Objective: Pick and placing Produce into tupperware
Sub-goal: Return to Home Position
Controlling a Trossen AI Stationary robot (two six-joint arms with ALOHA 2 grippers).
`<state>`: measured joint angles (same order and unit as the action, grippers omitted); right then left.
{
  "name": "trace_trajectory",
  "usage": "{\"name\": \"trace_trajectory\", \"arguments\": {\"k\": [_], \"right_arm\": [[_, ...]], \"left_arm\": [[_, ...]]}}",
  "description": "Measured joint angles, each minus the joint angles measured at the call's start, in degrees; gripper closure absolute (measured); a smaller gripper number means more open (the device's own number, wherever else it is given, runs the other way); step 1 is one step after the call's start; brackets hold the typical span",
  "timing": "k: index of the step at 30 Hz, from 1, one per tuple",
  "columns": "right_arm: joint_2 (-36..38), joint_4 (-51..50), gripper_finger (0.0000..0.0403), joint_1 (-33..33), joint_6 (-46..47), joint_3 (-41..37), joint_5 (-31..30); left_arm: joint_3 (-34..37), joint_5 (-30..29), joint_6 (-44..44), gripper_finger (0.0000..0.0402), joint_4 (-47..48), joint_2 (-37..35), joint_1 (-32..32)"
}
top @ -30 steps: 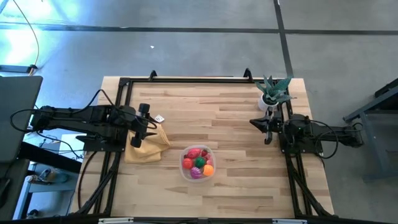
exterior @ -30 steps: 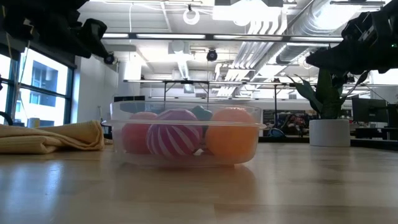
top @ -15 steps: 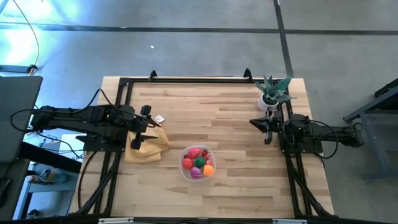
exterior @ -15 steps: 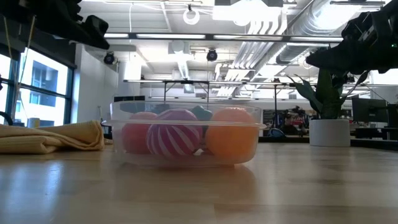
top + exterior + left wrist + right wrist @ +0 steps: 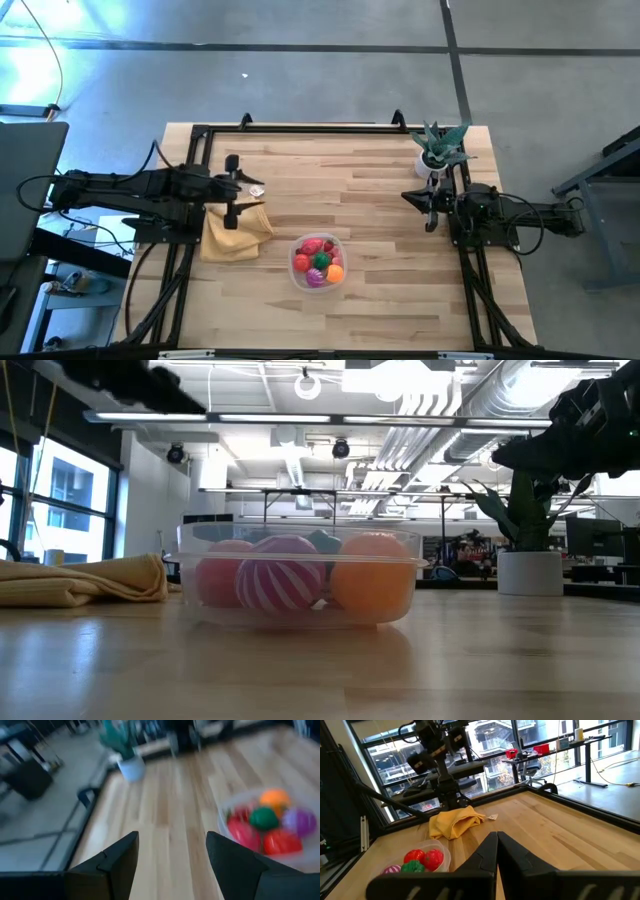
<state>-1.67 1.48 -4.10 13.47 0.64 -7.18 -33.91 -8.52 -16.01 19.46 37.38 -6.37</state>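
my left gripper [image 5: 233,188] hangs over the left side of the table [image 5: 350,180], above the far edge of the yellow cloth [image 5: 238,235]. its two dark fingers [image 5: 120,860] stand wide apart with nothing between them. my right gripper [image 5: 420,200] waits on the right side of the table, just beside the potted plant [image 5: 438,145], its fingers [image 5: 496,852] pressed together into one narrow wedge, holding nothing.

the tupperware [image 5: 293,262] sits on the near middle of the table, well apart from both grippers. it is clear, thin plastic, shallow, with rounded corners and a glossy lip. the produce [image 5: 318,260] lies inside it in a tight heap. from the low view i see a smooth orange ball, a magenta-purple piece with pale stripes [image 5: 285,585] and a pink one pressed against the see-through wall [image 5: 400,552]. from my left wrist i see a green piece [image 5: 264,817] on top among the red ones.

the cloth is soft and rumpled, folded into loose ridges. the plant has stiff, spiky green leaves in a plain white pot [image 5: 530,572].

the tabletop is pale wood in long planks with a fine grain, framed by black rails. around it the floor is grey concrete. beyond the table the room has tall windows, desks and bare white ducts under the ceiling.
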Motion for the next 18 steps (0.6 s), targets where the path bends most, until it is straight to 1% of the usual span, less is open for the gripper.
{"name": "trace_trajectory", "arguments": {"k": [7, 10, 12, 14, 17, 18], "right_arm": [[0.0, 0.0, 0.0402, 0.0, 0.0, 0.0, 0.0], [0.0, 0.0, 0.0402, 0.0, 0.0, 0.0, 0.0], [0.0, 0.0, 0.0402, 0.0, 0.0, 0.0, 0.0], [0.0, 0.0, 0.0402, 0.0, 0.0, 0.0, 0.0], [0.0, 0.0, 0.0402, 0.0, 0.0, 0.0, 0.0], [0.0, 0.0, 0.0402, 0.0, 0.0, 0.0, 0.0]], "left_arm": [[0.0, -0.1, -0.2, 0.0181, -12.0, 0.0, 0.0], [0.0, -0.1, 0.0, 0.0181, -14.4, 0.0, 0.0], [0.0, 0.3, 2.0, 0.0181, -15.1, 0.0, 0.0], [-0.2, 4.5, 4.3, 0.0181, -15.0, 0.0, 0.0], [-2.6, 14.6, 6.3, 0.0181, -13.4, 0.0, 0.0], [-4.3, 17.0, 6.3, 0.0181, -11.8, -0.4, 0.0]]}}
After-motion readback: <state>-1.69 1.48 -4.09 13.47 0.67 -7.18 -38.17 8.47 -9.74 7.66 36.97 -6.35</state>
